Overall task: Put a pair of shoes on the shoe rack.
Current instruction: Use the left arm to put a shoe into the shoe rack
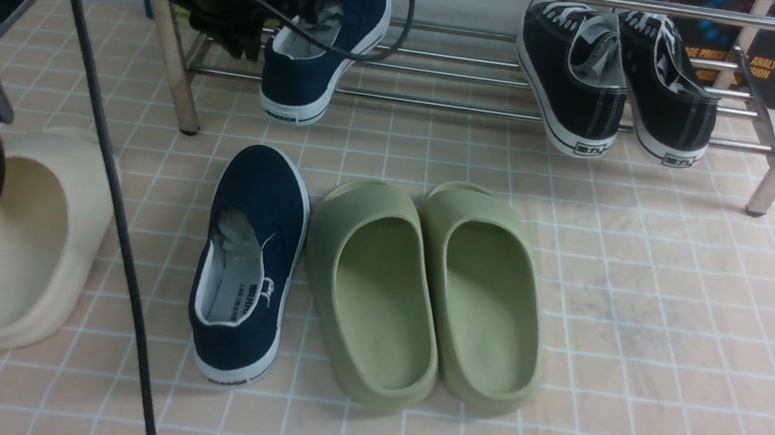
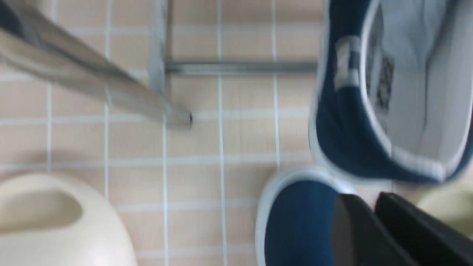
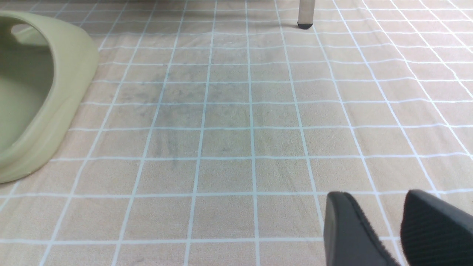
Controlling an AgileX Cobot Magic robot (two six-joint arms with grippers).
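left gripper [image 2: 366, 207]: jaws together, empty.
right gripper [image 3: 377, 201]: jaws apart, empty.
risk: my cable [image 1: 407, 3] may drag racked shoe [image 1: 324, 44], upper left, off shoe rack [image 1: 447, 105].

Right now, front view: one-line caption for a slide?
One navy slip-on sits tilted on the shoe rack; its mate lies on the floor beside the green slides.

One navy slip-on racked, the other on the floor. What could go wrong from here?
1. The navy canvas slip-on on the chrome bar rack sits tilted, heel overhanging the front bar; it may slide off.
2. The floor navy slip-on lies right beside an olive-green foam slide; the left claw could snag the slide while grasping.
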